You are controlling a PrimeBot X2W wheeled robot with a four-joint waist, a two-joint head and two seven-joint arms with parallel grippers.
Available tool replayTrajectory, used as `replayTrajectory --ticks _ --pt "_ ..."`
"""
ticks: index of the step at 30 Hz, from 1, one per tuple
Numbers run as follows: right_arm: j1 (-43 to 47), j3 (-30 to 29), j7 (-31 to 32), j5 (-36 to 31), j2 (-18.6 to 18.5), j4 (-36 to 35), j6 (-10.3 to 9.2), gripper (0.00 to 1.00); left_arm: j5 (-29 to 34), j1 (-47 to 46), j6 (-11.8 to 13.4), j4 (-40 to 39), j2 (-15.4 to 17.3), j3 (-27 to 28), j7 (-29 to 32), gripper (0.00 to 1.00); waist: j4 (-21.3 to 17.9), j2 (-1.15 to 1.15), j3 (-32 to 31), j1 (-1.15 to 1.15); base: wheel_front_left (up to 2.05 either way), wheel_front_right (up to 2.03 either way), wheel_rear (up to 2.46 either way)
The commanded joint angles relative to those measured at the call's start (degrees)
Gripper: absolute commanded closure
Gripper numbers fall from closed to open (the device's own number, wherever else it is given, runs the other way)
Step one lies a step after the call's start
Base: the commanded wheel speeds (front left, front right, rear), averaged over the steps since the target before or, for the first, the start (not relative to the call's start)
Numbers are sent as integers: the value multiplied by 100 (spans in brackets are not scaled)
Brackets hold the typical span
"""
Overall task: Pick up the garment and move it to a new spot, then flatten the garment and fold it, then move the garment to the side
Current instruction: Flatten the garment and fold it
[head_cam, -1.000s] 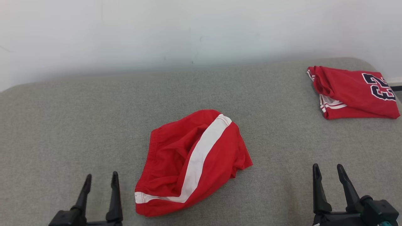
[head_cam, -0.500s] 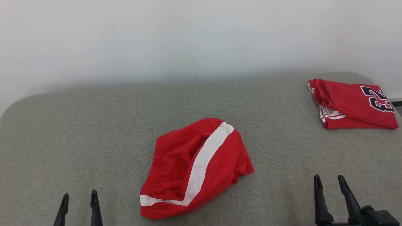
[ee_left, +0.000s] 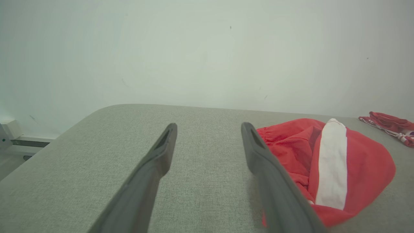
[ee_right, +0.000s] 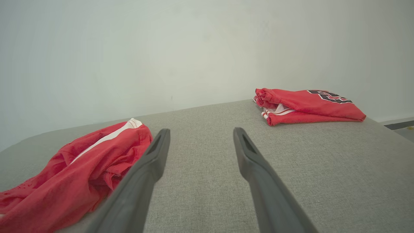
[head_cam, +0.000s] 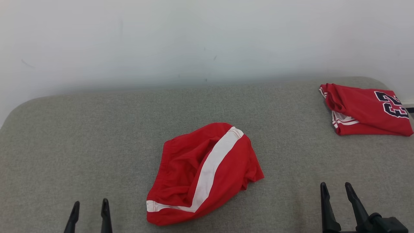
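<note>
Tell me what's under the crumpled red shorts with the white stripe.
The red shorts lie straight on the grey padded surface. Anything beneath their bunched folds is hidden.

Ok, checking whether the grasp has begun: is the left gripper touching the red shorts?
Apart. The head view shows bare grey surface between the open left gripper, at the lower left, and the red shorts.

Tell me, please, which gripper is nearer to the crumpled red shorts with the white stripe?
Left. The left gripper sits open just off the near left corner of the red shorts. The right gripper, also open, is farther off, past their right side.
</note>
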Motion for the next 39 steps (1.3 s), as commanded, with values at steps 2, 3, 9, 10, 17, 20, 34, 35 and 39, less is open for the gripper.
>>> replayTrajectory --ticks 2,3,9,10,17,20,34,35,39 --pt "-113 115 62 41 -115 -14 -16 0 43 -116 -102 55 4 -51 -16 0 15 0 18 1 0 0 0" --pt "-184 175 89 38 -165 -15 -16 0 31 -188 -140 89 21 -72 -15 0 26 0 33 1 0 0 0" --pt "-693 509 304 83 -492 44 -16 0 -154 -635 -304 445 205 -420 150 0 124 0 137 1 0 0 0" --pt "-832 579 379 89 -558 73 -16 0 -254 -761 -342 521 243 -519 283 0 149 0 177 1 0 0 0" --pt "-2009 1144 835 397 -1056 556 -16 0 -869 -1484 -384 955 760 -1600 1045 0 338 0 502 1 0 0 0" --pt "-2528 1454 1012 599 -1202 871 -16 0 -1146 -1726 -379 1141 990 -2029 1235 0 409 0 647 1 0 0 0" --pt "-4073 3034 1470 1483 -1654 2448 -16 0 -2180 -2434 -381 1586 1413 -3352 1552 0 802 0 973 1 0 0 0" --pt "-4164 3146 1499 1536 -1677 2518 -16 0 -2265 -2491 -381 1614 1416 -3447 1565 0 822 0 999 1 0 0 0" --pt "-4499 3554 1650 1831 -1784 2797 -16 0 -2505 -2768 -381 1728 1461 -3777 1577 0 897 0 1094 1 0 0 0"
